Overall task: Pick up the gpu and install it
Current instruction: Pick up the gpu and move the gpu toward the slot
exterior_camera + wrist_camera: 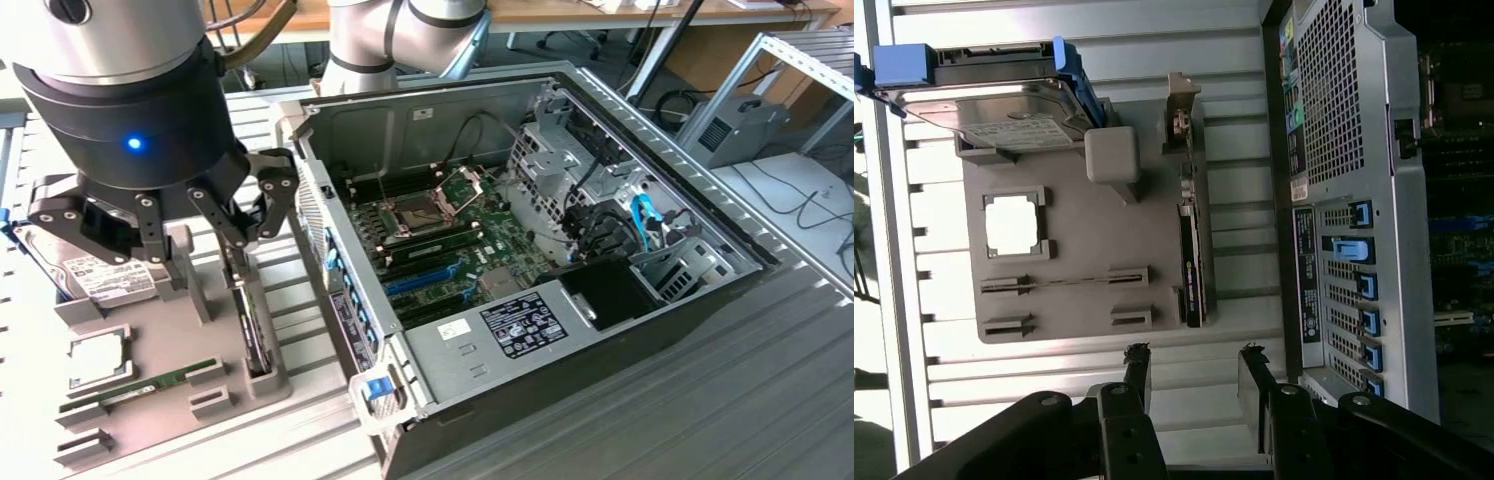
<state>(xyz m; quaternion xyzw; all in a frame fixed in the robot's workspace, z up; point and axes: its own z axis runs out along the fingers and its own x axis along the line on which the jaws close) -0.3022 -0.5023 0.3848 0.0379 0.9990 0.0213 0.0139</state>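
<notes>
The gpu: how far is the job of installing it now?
Nothing looks done yet: the gpu stands on edge in the grey holder, beside the open case. The gripper hangs open near it, holding nothing. Picking up and installing are both left.

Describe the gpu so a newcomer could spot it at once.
Start at the open computer case; a gray tray lies beside it on the exterior view's left. The gpu stands on edge along the tray side nearest the case, below the open claw. Unlike the boxy hard drive, square chip and green memory stick, it is a thin dark upright card.
</notes>
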